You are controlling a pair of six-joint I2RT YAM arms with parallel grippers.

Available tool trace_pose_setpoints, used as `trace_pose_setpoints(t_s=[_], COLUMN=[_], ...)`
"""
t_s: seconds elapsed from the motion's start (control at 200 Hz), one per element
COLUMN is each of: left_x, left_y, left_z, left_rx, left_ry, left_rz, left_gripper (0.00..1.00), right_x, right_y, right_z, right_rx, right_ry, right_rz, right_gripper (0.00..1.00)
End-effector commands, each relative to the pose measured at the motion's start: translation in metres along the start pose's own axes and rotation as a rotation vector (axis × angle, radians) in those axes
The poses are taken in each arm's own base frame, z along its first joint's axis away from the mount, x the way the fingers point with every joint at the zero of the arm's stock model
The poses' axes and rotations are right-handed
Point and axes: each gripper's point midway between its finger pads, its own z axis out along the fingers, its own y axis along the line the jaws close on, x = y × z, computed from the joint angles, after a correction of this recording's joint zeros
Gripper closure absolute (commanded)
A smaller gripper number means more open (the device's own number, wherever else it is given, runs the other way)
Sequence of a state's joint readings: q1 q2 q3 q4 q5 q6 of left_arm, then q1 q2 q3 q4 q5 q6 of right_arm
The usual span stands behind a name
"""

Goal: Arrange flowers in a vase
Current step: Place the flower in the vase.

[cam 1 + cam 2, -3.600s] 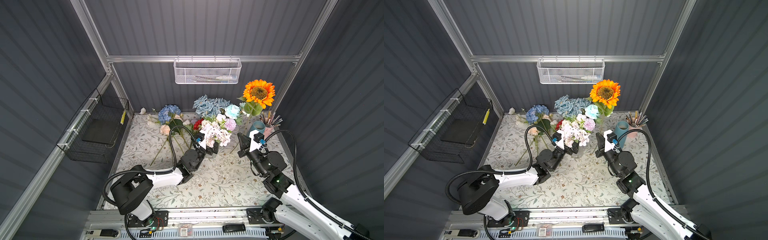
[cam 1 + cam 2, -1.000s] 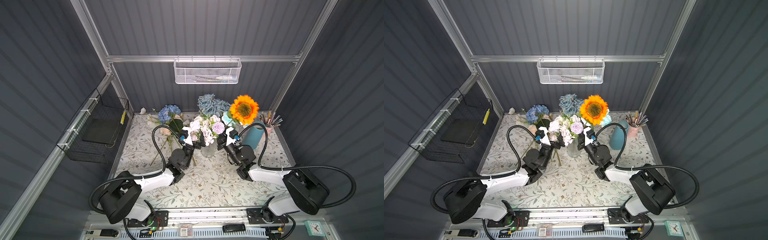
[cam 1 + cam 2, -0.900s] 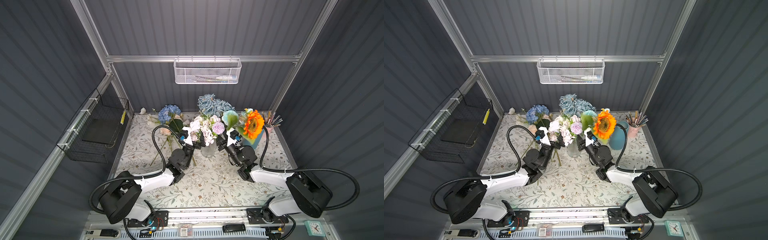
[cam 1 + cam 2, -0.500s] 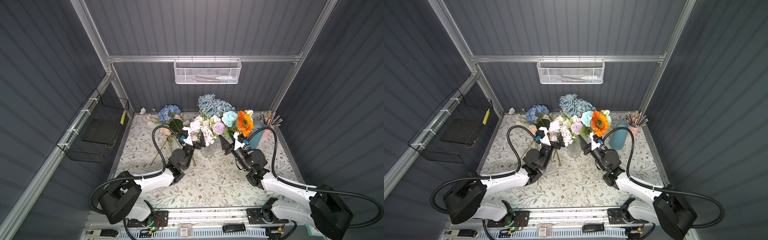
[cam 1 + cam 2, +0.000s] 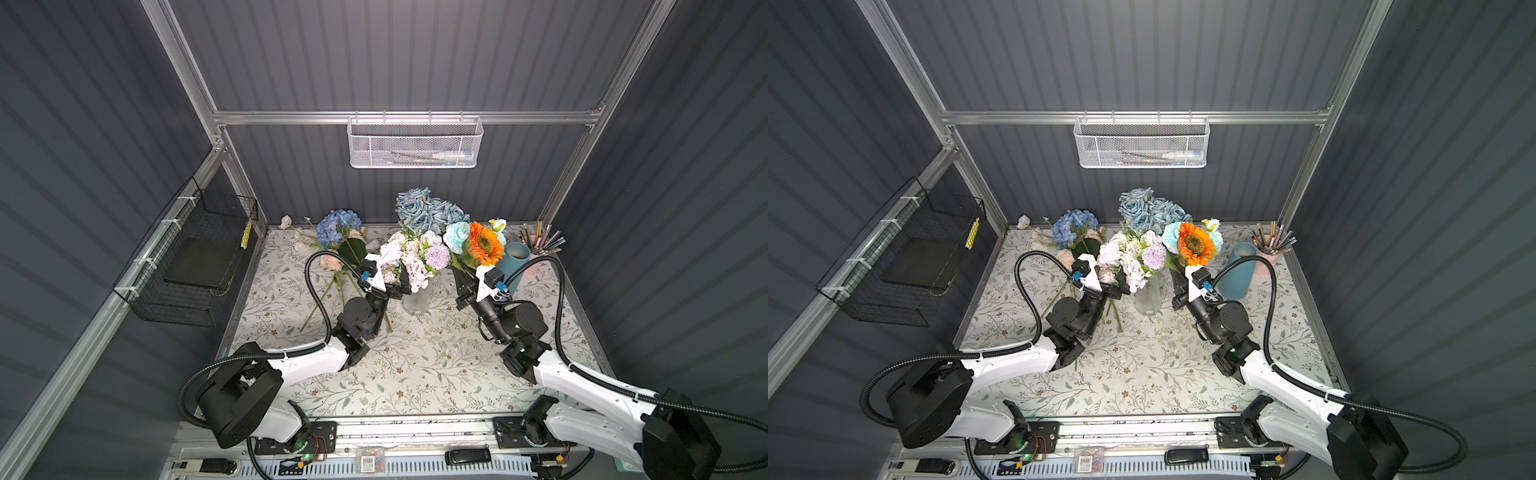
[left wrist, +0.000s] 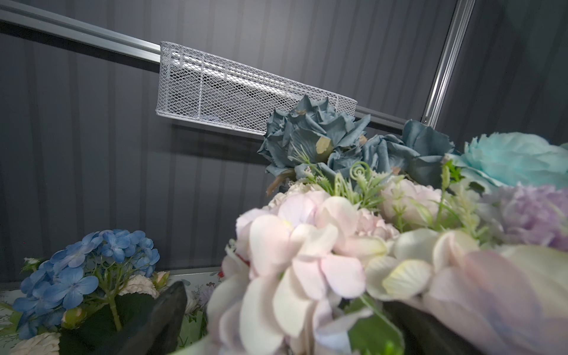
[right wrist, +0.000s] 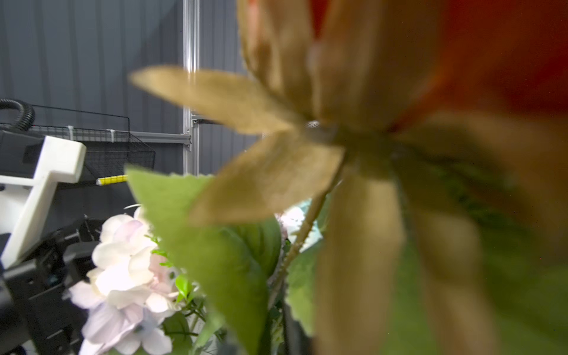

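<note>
Flowers: most already stand in the vase (image 5: 415, 301), which sits between the two grippers.

Top views: the left gripper (image 5: 399, 284) is at the vase neck, under the pale bunch (image 5: 409, 257). The right gripper (image 5: 460, 277) is on the vase's opposite side, with the sunflower (image 5: 483, 248) just above its tips. A blue hydrangea (image 5: 338, 226) and a few loose stems lie on the table beyond the left gripper, not yet arranged. A teal tumbler (image 5: 1237, 270) stands just outboard of the right gripper.

Left wrist view: two dark fingers (image 6: 166, 313) stand wide apart with the pale bunch between them. The jaws are spread and no clamp is visible. Judged a brace, so bunch and vase do not tip while the opposite arm works. Dusty-blue roses (image 6: 310, 135) rise behind the bunch, farther from this gripper.

Right wrist view: the back of the sunflower fills the frame, blurred and very close. Its stem (image 7: 304, 233) runs down toward the jaws, which a leaf hides. The jaws are closed, judged clamped high on the stem, just under the head. The sunflower looks not yet seated, since its head stands on the gripper's side of the vase.
</note>
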State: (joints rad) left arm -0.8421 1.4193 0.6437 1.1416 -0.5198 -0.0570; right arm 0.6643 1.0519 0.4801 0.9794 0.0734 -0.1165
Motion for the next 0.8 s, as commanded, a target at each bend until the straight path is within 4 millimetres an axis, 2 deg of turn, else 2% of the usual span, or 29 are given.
trace_pose_setpoints(t_s=[0.0, 0.135, 0.16, 0.17, 0.195, 0.475, 0.645, 0.69, 0.715, 0.755, 0.795], left_x=[-0.015, -0.014, -0.013, -0.013, -0.013, -0.013, -0.012, -0.013, -0.014, -0.014, -0.014], left_y=[0.003, 0.004, 0.004, 0.004, 0.004, 0.005, 0.006, 0.006, 0.006, 0.006, 0.006], left_z=[-0.001, -0.002, -0.002, -0.002, -0.002, -0.004, -0.005, -0.005, -0.005, -0.005, -0.006], left_rx=[-0.004, -0.008, -0.008, -0.007, -0.007, -0.007, -0.008, -0.008, -0.008, -0.007, -0.009], left_ry=[-0.033, -0.029, -0.028, -0.028, -0.027, -0.026, -0.024, -0.026, -0.027, -0.027, -0.024], left_rz=[-0.022, -0.024, -0.024, -0.024, -0.024, -0.026, -0.028, -0.030, -0.030, -0.032, -0.033], left_gripper=[0.00, 0.00, 0.00, 0.00, 0.00, 0.00, 0.00, 0.00, 0.00, 0.00, 0.00], right_x=[-0.019, -0.013, -0.014, -0.006, 0.000, 0.035, 0.044, 0.043, 0.042, 0.040, 0.040], right_y=[-0.001, 0.002, 0.002, 0.003, 0.004, 0.008, 0.009, 0.009, 0.008, 0.008, 0.008], right_z=[0.007, 0.012, 0.013, 0.015, 0.018, 0.026, 0.024, 0.023, 0.022, 0.020, 0.016], right_rx=[0.000, -0.011, -0.012, -0.015, -0.019, -0.019, -0.024, -0.023, -0.021, -0.020, -0.019], right_ry=[-0.063, -0.058, -0.062, -0.041, -0.031, 0.034, 0.051, 0.049, 0.047, 0.049, 0.056], right_rz=[-0.008, 0.004, 0.006, 0.006, 0.007, 0.051, 0.069, 0.069, 0.068, 0.068, 0.067], right_gripper=[0.93, 1.00, 1.00, 1.00, 1.00, 1.00, 1.00, 0.96, 0.90, 0.72, 0.60])
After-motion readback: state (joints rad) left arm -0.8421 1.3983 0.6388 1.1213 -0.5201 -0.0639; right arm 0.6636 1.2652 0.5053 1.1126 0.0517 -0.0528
